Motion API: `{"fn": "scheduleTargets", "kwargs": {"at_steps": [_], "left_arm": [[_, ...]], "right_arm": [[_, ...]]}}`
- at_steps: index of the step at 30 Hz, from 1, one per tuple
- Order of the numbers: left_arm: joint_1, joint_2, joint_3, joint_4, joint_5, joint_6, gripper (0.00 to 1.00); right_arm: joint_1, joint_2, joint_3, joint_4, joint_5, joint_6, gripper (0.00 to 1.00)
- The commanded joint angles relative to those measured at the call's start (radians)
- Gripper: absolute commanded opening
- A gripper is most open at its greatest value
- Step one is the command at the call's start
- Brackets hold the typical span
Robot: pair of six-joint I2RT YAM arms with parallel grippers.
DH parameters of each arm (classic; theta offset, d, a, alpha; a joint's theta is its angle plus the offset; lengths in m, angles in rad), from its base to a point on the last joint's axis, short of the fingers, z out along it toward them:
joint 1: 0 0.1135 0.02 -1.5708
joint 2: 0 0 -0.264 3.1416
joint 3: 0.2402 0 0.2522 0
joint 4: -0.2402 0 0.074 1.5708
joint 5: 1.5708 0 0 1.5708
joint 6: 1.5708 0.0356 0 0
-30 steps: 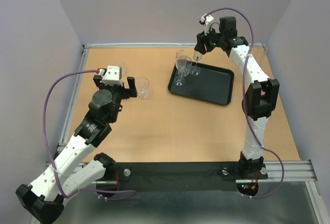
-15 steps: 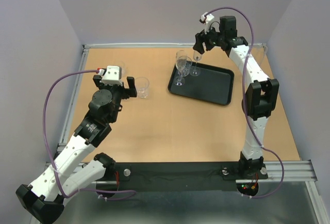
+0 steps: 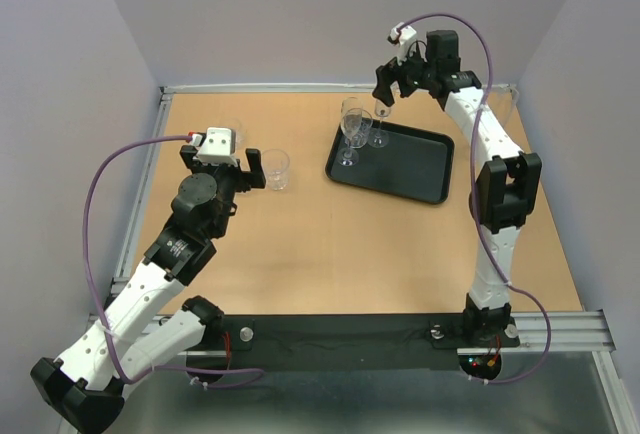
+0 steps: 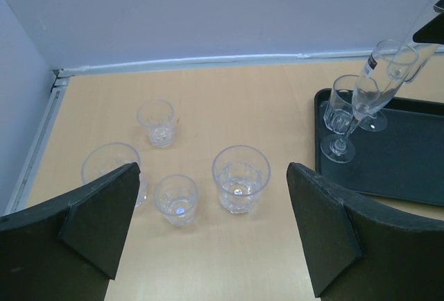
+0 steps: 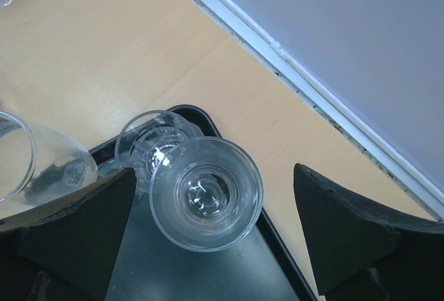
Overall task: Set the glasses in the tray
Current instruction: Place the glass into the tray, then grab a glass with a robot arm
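The right tool (image 5: 212,176) hangs over the far left corner of the black tray (image 5: 208,277) with its two fingers spread wide, gripping nothing. Straight below it, between the fingers and touching neither, a stemmed glass (image 5: 206,193) stands upright in the tray, seen rim-on from above. Just past it, toward the tool's left finger, a tumbler stands close against the first; whether the two rims touch I cannot tell. A third glass (image 5: 31,159) shows farther to the left, cut off by the edge of the view. From overhead all three are bunched in that one corner of the tray.

The left tool (image 4: 211,169) is also wide apart and holds nothing. Ahead of it four tumblers stand upright on the worktop (image 4: 263,100), none of them in the tray. The largest tumbler (image 4: 241,178) is nearest, just ahead and a little to the right of the tool's middle. A small tumbler (image 4: 177,199) sits just beside it on the left. A wide tumbler (image 4: 111,169) is partly hidden behind the left finger, and a cut-pattern tumbler (image 4: 161,122) stands farther ahead — apart from the rest. The tray lies well off to this tool's right.
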Motion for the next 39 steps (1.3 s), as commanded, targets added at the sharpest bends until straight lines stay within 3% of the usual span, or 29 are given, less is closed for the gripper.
{"fn": "scheduleTargets", "kwargs": {"at_steps": [1, 27, 39], "left_arm": [[0.004, -0.020, -0.009, 0.057, -0.012, 0.013, 0.99], [0.006, -0.040, -0.008, 0.057, -0.002, 0.012, 0.99], [0.007, -0.043, -0.005, 0.057, 0.007, 0.010, 0.99]], "right_arm": [[-0.006, -0.099, 0.004, 0.059, 0.024, 0.000, 1.00], [-0.012, -0.577, -0.437, 0.062, 0.073, -0.089, 1.00], [-0.087, -0.746, -0.576, 0.056, 0.077, -0.004, 1.00]]}}
